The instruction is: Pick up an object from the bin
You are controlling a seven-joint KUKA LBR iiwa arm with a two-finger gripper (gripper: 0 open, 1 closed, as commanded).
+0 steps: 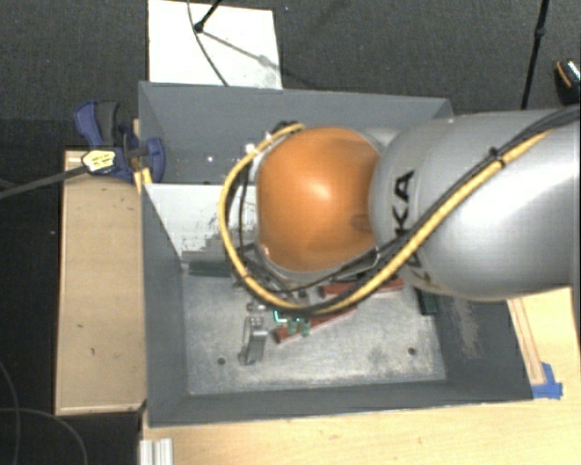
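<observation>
A: Where's the thing?
B: A reddish-brown piece mid-bin, half under the wrist, near the claw (spread or pressed together, I cannot tell).
A: Handling?
B: Probably light and stiff; take its 1 exposed edge.

Around the bin: dark carpet, several black cables, 1 yellow-and-black item, and 2 stray pieces on the floor of the bin.

Dark grey carpet lies along the left and top of the scene. 1 black cable runs from the left edge toward the upper-left corner of the bin. A 2nd thin cable comes down from the top edge behind the bin, and a 3rd cable drops nearly straight at the upper right. A small yellow-and-black item sits at the right edge, too cut off to name. On the bin's floor, a slim grey metal piece lies left of centre, and a small dark piece, only partly seen, lies well apart to its right.
</observation>
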